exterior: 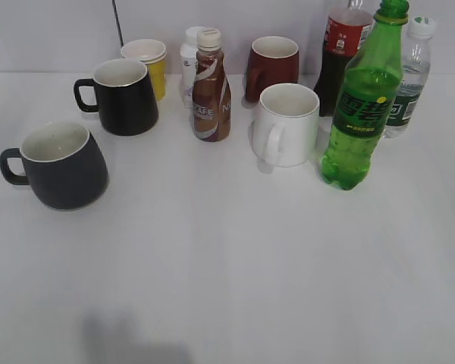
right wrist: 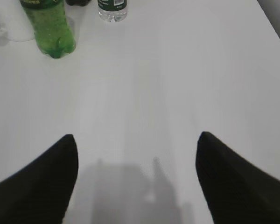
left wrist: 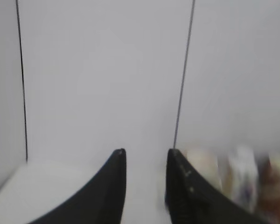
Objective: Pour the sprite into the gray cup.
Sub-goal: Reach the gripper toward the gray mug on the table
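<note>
Gray cup (exterior: 61, 165) upright at front left of table (exterior: 235, 280), handle to left, nothing inside. Glossy black mug (exterior: 123, 95) behind it. White mug (exterior: 286, 123) mid-right. Sprite (exterior: 364, 106) upright, capped, just right of white mug. Left gripper (left wrist: 146, 156) narrow gap, holding nothing. Right gripper (right wrist: 136, 140) spread wide, holding nothing, over bare table, well apart from sprite.

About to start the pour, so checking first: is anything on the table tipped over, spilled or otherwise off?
Nothing stands out. The sprite stands upright and capped beside the white mug, and the gray cup sits upright at the left. No liquid shows on the table.
</note>
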